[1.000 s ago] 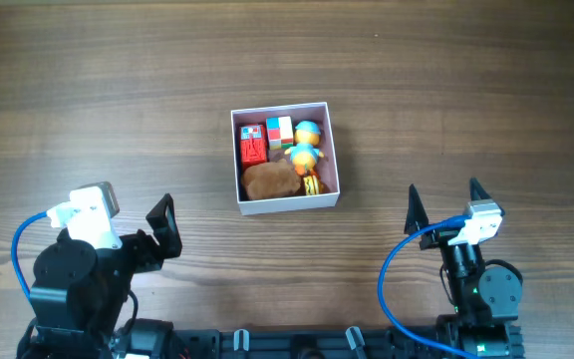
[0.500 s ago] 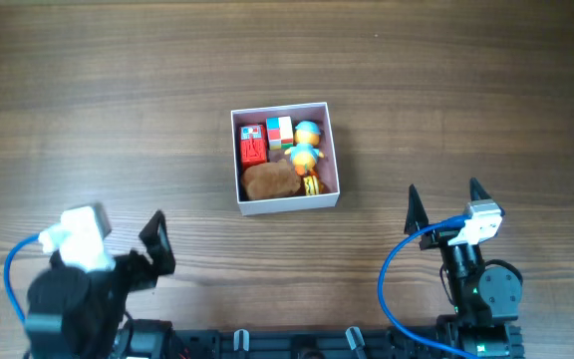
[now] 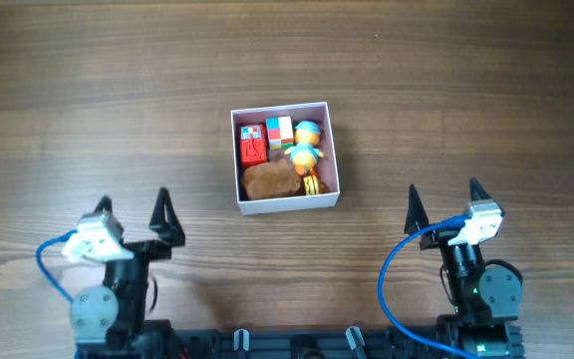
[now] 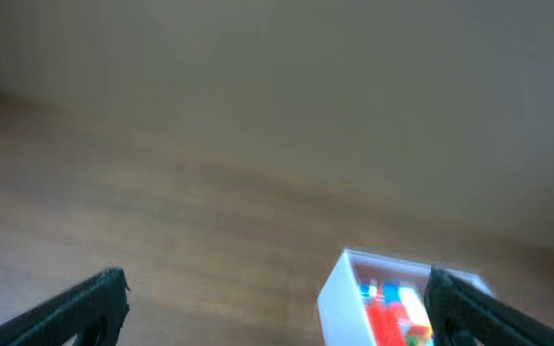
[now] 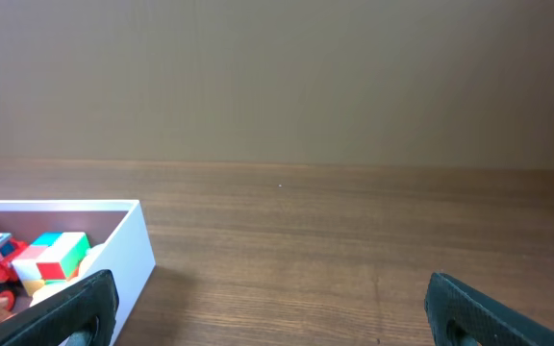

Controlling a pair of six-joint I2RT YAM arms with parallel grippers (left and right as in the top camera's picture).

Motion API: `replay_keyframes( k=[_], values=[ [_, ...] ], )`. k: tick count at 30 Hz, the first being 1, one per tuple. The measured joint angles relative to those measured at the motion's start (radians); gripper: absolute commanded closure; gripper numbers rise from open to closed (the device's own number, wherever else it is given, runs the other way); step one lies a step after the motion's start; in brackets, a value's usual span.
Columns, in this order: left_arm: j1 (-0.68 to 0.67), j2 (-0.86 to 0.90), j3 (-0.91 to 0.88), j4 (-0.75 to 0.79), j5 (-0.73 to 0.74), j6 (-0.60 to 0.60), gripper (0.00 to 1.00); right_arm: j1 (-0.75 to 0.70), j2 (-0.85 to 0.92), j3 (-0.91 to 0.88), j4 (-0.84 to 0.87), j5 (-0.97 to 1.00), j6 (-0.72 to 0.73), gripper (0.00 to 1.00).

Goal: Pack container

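The container [image 3: 327, 150] is a square white-walled box with a pink inside, at the middle of the table. It holds a red toy [image 3: 253, 150], a coloured cube [image 3: 280, 130], a blue-and-orange duck figure [image 3: 306, 145] and a brown lump [image 3: 269, 179]. It also shows in the left wrist view [image 4: 339, 298] and the right wrist view [image 5: 128, 250]. My left gripper [image 3: 133, 214] is open and empty at the front left. My right gripper [image 3: 443, 199] is open and empty at the front right. Both are well clear of the box.
The wooden table [image 3: 446, 90] runs around the box on all sides. Blue cables loop by both arm bases at the front edge. A plain wall stands behind the table in the wrist views.
My left arm has swung and pulled back toward its base at the front left, its gripper now pointing up the table. The right arm and the box have not moved.
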Motion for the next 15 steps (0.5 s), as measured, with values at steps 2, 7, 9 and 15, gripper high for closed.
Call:
replay_keyframes(
  k=[2, 7, 9, 15],
  values=[
    [0.000, -0.001, -0.092, 0.169, 0.018, 0.000, 0.00, 0.000, 0.000, 0.000, 0.000, 0.000, 0.000, 0.01],
    [0.000, -0.002, -0.222, 0.273, 0.054, 0.014, 0.00, 0.000, 0.000, 0.000, 0.000, 0.000, 0.000, 0.00],
    [0.000, -0.003, -0.245, 0.234, 0.072, 0.023, 0.00, 0.000, 0.000, 0.000, 0.000, 0.000, 0.000, 0.00],
    [0.000, -0.006, -0.256, 0.212, 0.095, 0.026, 0.00, 0.000, 0.000, 0.000, 0.000, 0.000, 0.000, 0.00]
  ],
)
